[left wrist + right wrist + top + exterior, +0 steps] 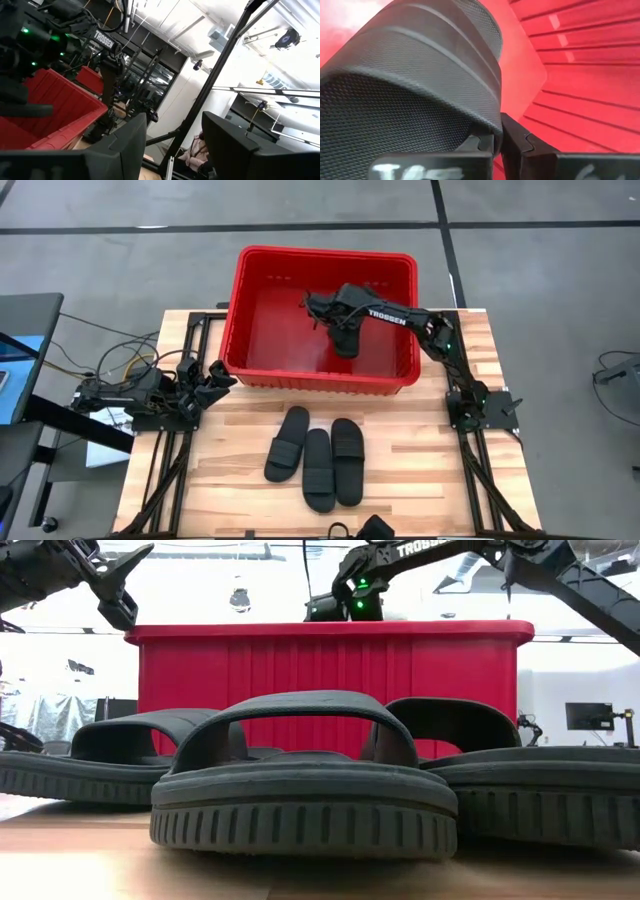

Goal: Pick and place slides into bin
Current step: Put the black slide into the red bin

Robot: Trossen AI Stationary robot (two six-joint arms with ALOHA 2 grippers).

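The red bin point(232, 310) stands at the table's far middle; it also shows in the low view point(330, 670). My right gripper point(345, 330) reaches down inside it, shut on one black slide point(410, 85). Three more black slides point(287, 443) point(318, 470) point(347, 460) lie flat on their soles, side by side on the table in front of the bin. My left gripper point(215, 380) waits open and empty at the table's left, beside the bin's near left corner. My right gripper pinches the edge of the slide's ribbed strap point(492, 122) between its two fingers, which stand almost together. It comes from above, pointing down into the bin. The slide hangs inside the bin; I cannot tell whether it touches the bin's floor.
The bin's high walls point(200, 670) surround my right gripper. Bare wooden table point(450, 480) lies to the right and left of the three slides. A dark object point(375, 528) sits at the table's near edge. Cables and a stand point(100, 370) are off the table's left.
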